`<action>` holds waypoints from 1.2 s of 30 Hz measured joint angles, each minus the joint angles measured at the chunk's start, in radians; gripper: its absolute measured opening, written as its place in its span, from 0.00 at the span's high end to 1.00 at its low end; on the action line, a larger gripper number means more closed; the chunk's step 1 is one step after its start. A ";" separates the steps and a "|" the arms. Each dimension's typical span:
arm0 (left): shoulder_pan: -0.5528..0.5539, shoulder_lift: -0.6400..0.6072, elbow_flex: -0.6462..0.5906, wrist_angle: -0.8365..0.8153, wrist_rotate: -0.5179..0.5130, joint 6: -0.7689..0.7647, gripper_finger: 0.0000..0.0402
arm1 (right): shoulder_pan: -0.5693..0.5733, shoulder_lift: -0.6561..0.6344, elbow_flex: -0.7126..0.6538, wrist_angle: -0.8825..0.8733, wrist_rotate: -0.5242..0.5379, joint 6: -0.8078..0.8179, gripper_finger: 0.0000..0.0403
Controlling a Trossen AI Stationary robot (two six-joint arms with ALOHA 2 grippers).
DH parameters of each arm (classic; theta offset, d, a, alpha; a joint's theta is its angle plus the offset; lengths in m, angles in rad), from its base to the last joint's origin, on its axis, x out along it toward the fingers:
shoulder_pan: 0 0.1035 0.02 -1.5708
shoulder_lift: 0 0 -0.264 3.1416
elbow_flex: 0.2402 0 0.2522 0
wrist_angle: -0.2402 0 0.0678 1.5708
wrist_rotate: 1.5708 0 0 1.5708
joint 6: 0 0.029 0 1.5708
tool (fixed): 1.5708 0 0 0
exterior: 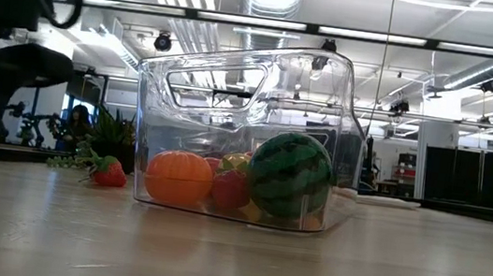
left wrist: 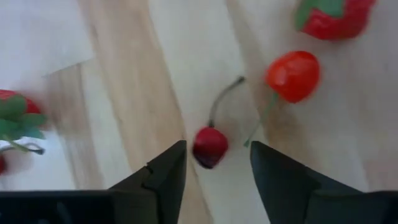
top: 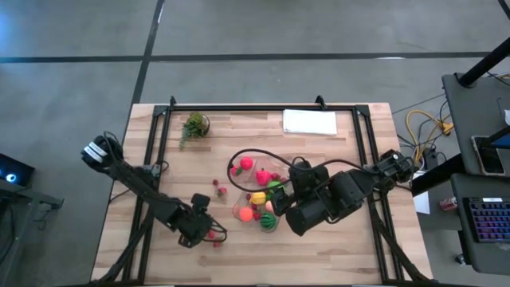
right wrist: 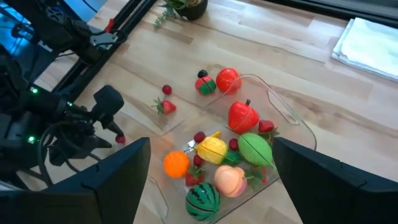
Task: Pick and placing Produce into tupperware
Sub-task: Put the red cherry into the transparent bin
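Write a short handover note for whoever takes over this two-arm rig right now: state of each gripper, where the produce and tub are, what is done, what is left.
Left gripper: low over the wood, fingers either side of a small dark-red cherry with a stem, not clamped yet.
Right gripper: open, empty, hovering above the clear rectangular plastic tub.
Done: the tub holds a striped green watermelon, an orange mandarin, a red apple and other pieces.
Left: the cherry, a brighter red cherry beside it, and small red strawberries on the wooden table outside the tub.
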 joint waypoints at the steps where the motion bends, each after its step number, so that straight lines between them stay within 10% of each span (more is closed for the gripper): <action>1: 0.007 -0.001 0.000 0.001 -0.001 0.000 0.61 | 0.000 0.000 0.000 0.000 0.000 0.000 0.19; 36: 0.057 0.000 -0.026 0.074 0.055 0.000 0.87 | 0.000 0.000 0.000 0.000 0.000 -0.003 0.19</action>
